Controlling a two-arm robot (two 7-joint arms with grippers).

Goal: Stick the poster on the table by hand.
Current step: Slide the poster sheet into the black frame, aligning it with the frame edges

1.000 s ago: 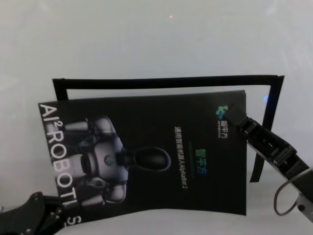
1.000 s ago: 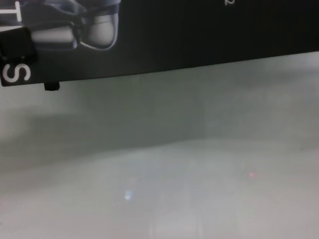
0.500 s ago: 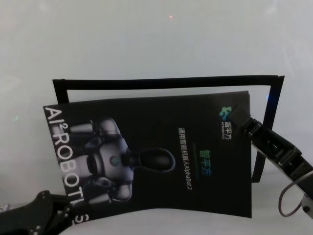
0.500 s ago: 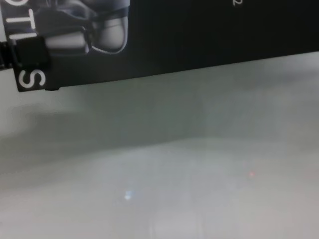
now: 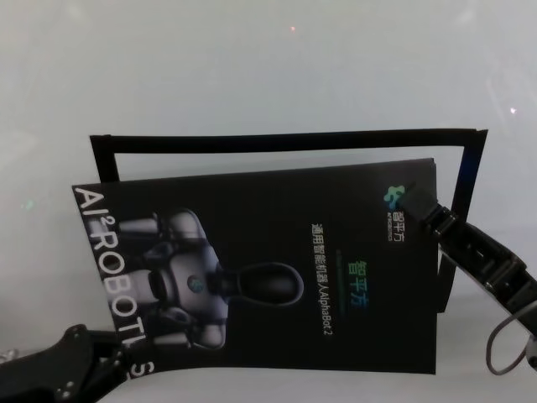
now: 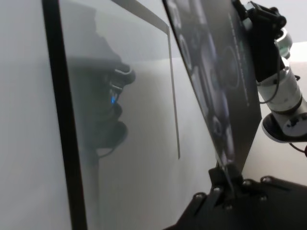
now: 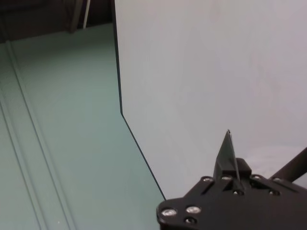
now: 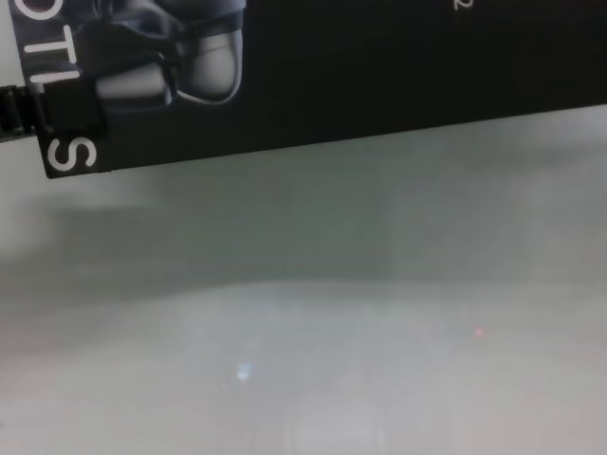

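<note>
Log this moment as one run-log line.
phase: carrying | large glossy black poster held above pale grey-white table | left gripper grips near-left corner | right gripper grips far-right corner

The light is soft and a bit dim. The pale worktop (image 5: pixel 252 67) shines faintly, with tiny bright dots. The poster (image 8: pixel 379 66) drops a wide, fuzzy grey shadow below it. The chest view looks blurry; the head view is grainy.
</note>
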